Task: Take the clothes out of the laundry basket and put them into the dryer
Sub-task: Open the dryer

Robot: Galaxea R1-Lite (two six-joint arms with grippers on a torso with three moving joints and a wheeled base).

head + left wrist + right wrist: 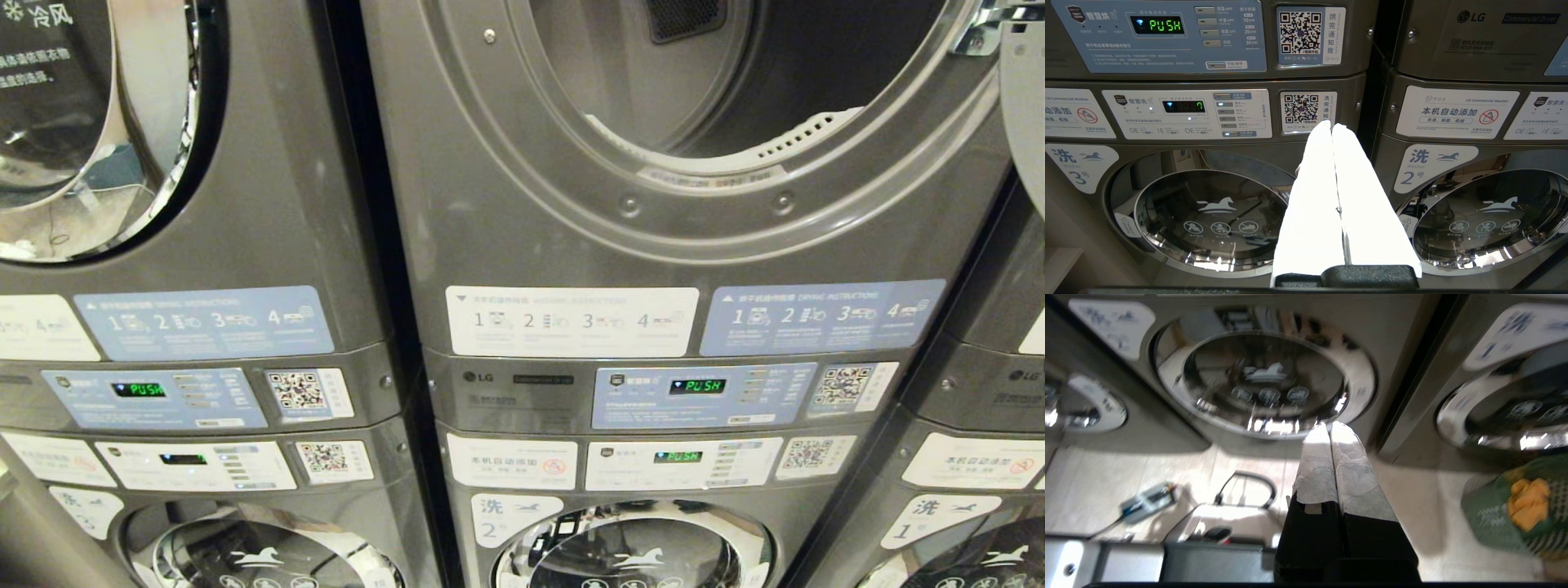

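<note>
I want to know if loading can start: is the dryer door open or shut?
Open. In the head view the dryer shows a bare round opening onto its drum, and the door's edge stands swung aside at the right.

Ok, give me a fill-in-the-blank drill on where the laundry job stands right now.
1. The dryer door stands ____, its drum showing no clothes.
2. The clothes lie in the ____ laundry basket on the floor.
3. The right hand is shut and holds ____.
4. The green display on the dryer panel reads ____.

Missing words: open; green; nothing; PUSH
</note>
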